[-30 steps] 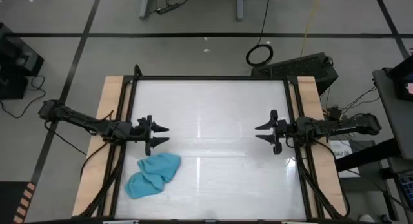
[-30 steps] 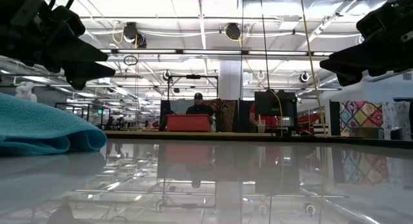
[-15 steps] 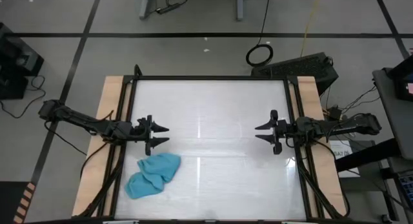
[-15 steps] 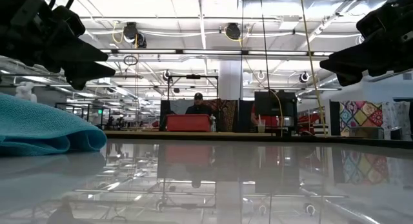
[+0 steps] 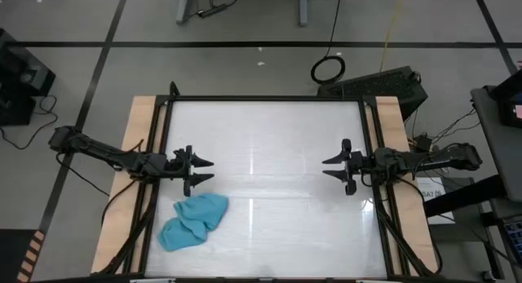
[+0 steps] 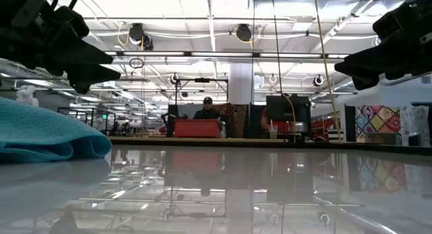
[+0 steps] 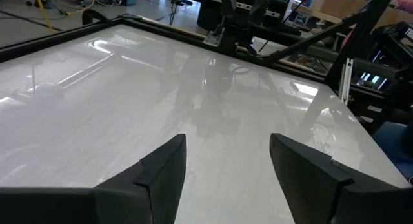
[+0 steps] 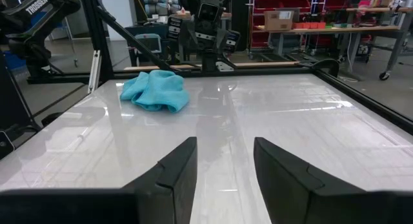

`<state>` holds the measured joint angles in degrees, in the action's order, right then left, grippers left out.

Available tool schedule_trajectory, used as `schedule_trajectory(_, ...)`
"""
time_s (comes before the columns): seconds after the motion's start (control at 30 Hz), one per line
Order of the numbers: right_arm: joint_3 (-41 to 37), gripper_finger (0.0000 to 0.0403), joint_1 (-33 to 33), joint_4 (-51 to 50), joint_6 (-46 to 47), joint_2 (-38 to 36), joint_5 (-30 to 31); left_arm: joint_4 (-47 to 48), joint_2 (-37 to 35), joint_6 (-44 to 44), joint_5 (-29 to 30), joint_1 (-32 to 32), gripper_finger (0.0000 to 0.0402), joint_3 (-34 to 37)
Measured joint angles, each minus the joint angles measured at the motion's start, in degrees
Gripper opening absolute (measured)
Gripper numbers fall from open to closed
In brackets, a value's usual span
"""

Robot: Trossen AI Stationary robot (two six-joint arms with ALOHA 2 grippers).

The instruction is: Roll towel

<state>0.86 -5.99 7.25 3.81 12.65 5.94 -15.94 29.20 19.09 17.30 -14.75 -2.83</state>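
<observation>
The towel (image 5: 193, 221) lies in a crumpled heap on the white counter (image 5: 269, 144), near the front left corner as seen from above. It is not flat; it is folded over itself in soft lumps. In the low view it shows only as a turquoise mound at the left edge (image 6: 40, 136), and the right wrist view sees it far across the counter (image 8: 156, 90).

The left arm reaches in from the left side, stretched almost level, low over the counter. The left gripper (image 5: 198, 170) points toward the middle of the counter, just behind the towel and not touching it. Its jaws stand about half open and hold nothing; in the left wrist view the two dark fingers (image 7: 164, 175) frame bare counter surface.

The right arm comes in from the right side in a mirrored pose, also stretched nearly level. The right gripper (image 5: 332, 167) faces the left one across the counter, well apart from the towel. Its jaws are also spread and empty, and its fingers (image 8: 177, 166) show only the shiny surface between them.

In the low view both grippers hang above the counter, in the upper corners.
</observation>
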Motion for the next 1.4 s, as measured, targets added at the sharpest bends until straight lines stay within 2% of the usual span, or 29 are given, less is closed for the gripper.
schedule_trajectory(0.9, 0.01, 0.0144, -0.01, 0.00, 0.01, 0.00, 0.02, -0.02, 0.00, -0.18, 0.00, 0.00, 0.0228, 0.02)
schedule_trajectory(1.23, 0.00, 0.0144, 0.01, 0.00, 0.00, 0.01, 0.00, -2.82, 0.04, -15.84, 0.04, -0.02, 0.0228, 0.02)
schedule_trajectory(1.4, 0.00, 0.0144, -0.01, 0.00, 0.01, 0.02, 0.02, -6.68, 0.02, -16.55, 0.04, -0.01, 0.0228, 0.02)
